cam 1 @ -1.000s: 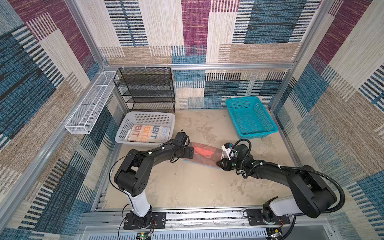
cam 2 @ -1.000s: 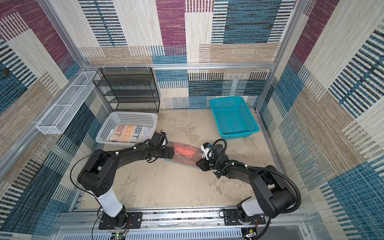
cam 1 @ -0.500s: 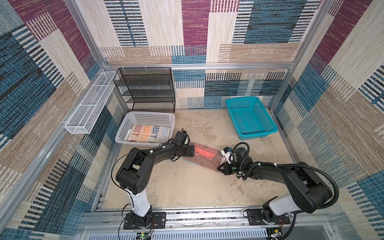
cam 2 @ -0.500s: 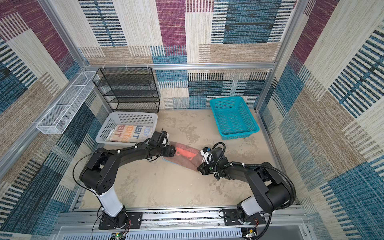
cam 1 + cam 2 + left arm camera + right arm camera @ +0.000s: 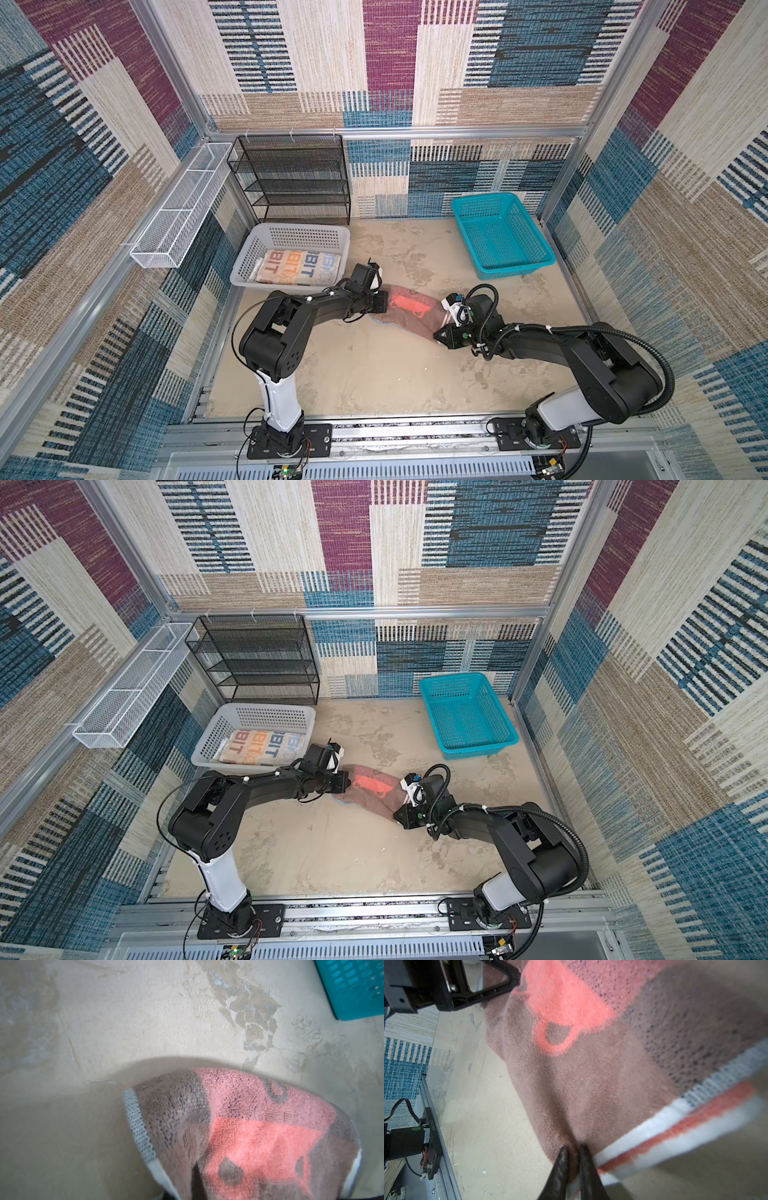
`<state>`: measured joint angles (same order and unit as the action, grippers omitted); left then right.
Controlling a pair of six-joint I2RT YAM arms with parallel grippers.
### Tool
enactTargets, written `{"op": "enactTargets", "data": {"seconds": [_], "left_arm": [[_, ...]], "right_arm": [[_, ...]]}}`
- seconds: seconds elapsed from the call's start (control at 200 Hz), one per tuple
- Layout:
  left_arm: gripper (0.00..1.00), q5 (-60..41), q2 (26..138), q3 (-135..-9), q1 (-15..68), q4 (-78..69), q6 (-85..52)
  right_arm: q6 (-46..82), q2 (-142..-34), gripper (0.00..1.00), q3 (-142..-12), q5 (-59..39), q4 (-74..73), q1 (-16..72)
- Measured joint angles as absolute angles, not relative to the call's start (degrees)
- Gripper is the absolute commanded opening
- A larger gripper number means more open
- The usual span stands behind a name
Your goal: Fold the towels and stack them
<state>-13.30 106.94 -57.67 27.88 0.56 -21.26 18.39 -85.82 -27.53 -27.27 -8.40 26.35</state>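
A coral-orange and brown towel (image 5: 409, 309) (image 5: 374, 789) lies folded mid-table in both top views, stretched between my two grippers. My left gripper (image 5: 385, 301) (image 5: 348, 780) is shut on its left end; in the left wrist view the towel (image 5: 249, 1136) drapes over the jaws and only one dark fingertip (image 5: 196, 1178) shows. My right gripper (image 5: 436, 333) (image 5: 573, 1150) is shut on the towel's near right edge (image 5: 591, 1053), beside its white and orange border. The left gripper (image 5: 515, 978) also shows in the right wrist view. A folded lettered towel (image 5: 301, 266) (image 5: 262, 744) lies in the grey basket.
The grey basket (image 5: 305, 227) stands at the back left, in front of a black mesh rack (image 5: 291, 178). A teal basket (image 5: 482, 198) (image 5: 357, 991) sits at the back right. A white wire tray (image 5: 178, 208) hangs on the left wall.
My left gripper's jaws have closed on the towel's left end. The right gripper has kept its grip, and both arms have barely shifted.
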Motion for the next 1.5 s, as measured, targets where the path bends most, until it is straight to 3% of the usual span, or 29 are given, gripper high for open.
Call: {"op": "enactTargets", "data": {"seconds": [0.185,0.336,0.631,0.962,1.497], "left_arm": [[0.00,-11.9,106.9,-61.4,27.9,7.3,-20.9],[0.00,-5.8,105.8,-67.9,27.8,18.1,-18.6],[0.00,6.2,103.8,-83.5,26.9,33.6,-10.3],[0.00,17.5,105.8,-98.2,21.5,47.6,-2.7],[0.00,25.4,108.5,-109.4,10.8,52.6,3.0]], "right_arm": [[18.6,-84.0,0.53,-27.6,-24.9,-9.1,26.4],[18.8,-79.7,0.67,-27.9,-18.6,-7.7,26.3],[18.1,-75.5,0.73,-29.8,-11.4,-8.8,26.3],[14.9,-77.9,0.73,-32.6,-10.0,-11.3,26.3],[12.3,-81.0,0.73,-35.9,-12.5,-11.7,26.3]]}}
